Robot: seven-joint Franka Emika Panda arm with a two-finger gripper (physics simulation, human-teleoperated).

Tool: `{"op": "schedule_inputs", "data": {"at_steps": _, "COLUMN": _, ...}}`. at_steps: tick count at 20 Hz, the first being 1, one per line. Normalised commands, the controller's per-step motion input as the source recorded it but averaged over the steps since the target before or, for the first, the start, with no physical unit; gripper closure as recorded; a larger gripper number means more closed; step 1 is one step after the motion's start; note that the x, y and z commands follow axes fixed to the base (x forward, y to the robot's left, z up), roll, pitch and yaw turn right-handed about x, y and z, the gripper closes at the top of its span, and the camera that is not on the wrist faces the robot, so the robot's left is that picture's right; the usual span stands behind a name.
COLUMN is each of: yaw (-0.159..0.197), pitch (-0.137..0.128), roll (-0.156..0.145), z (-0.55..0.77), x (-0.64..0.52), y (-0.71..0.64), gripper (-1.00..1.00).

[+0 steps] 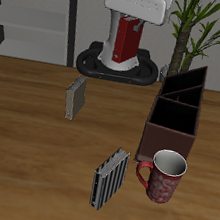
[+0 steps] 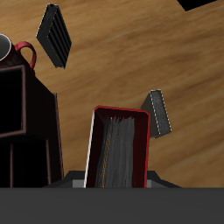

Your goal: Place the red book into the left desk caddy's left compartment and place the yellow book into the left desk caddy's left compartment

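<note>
Exterior view shows the end effector [image 1: 122, 55] raised well above the wooden surface [image 1: 26, 139], far back near the robot's base, clamped on the small dark red hardcover book [image 1: 124, 42] — the red book hangs upright between its fingers. In the wrist view the same red book [image 2: 120, 147] fills the foreground, dark grey page edges facing the camera. The dull greyish-tan yellow book [image 1: 76, 97] stands tilted on the surface, well apart from the long dark maroon-brown left desk caddy [image 1: 176, 118], whose black compartments show nothing inside. A red-and-white mug [image 1: 163, 177] sits just in front of the caddy's near end, and a black-and-white striped book [image 1: 109, 179] stands beside the mug. No writing or labels can be read on any cover.
</note>
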Motion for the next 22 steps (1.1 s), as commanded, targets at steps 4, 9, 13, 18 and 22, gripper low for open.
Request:
{"op": "schedule_inputs", "data": {"at_steps": 4, "yaw": 0.027, "pitch": 0.001, "roll": 0.036, "z": -0.25, "x": -0.33, "y": 0.34, "gripper": 1.00}}
{"op": "schedule_inputs", "data": {"at_steps": 9, "yaw": 0.014, "pitch": -0.005, "roll": 0.035, "z": -0.13, "x": -0.22, "y": 0.19, "gripper": 1.00}}
{"op": "schedule_inputs", "data": {"at_steps": 13, "yaw": 0.018, "pitch": -0.053, "roll": 0.054, "z": -0.06, "x": -0.39, "y": 0.27, "gripper": 1.00}}
{"op": "schedule_inputs", "data": {"at_steps": 18, "yaw": 0.002, "pitch": -0.028, "roll": 0.039, "z": -0.07, "x": -0.31, "y": 0.20, "gripper": 1.00}}
{"op": "schedule_inputs", "data": {"at_steps": 22, "yaw": -0.043, "pitch": -0.015, "roll": 0.021, "z": -0.12, "x": -0.19, "y": 0.14, "gripper": 1.00}}
